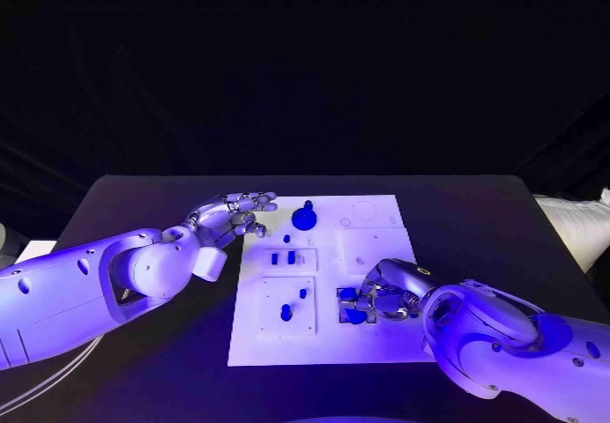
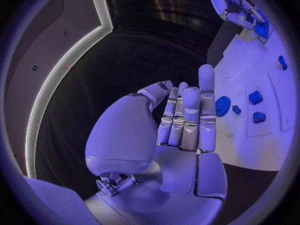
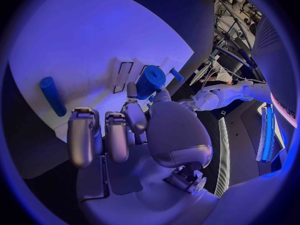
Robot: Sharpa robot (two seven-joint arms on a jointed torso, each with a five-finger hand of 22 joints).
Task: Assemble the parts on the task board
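Note:
The white task board point(image 1: 382, 231) lies mid-table. My left hand point(image 1: 235, 216) hovers over its far left edge with fingers partly open, holding nothing. Beside it stands a round blue part point(image 1: 304, 216) point(image 2: 222, 106). Two small blue parts point(image 1: 284, 257) stand in a left slot, and another point(image 1: 286, 311) lies nearer me. My right hand point(image 1: 388, 300) hovers over the board's near right area, fingers curled over blue parts point(image 1: 350, 305). In the right wrist view a blue cylinder point(image 3: 150, 81) sits pinched between its thumb and a fingertip point(image 3: 131, 92).
A blue rod point(image 3: 52, 95) lies on the board beside my right hand. The black table point(image 1: 152, 198) surrounds the board on all sides. Something white point(image 1: 575, 225) lies at the table's right edge.

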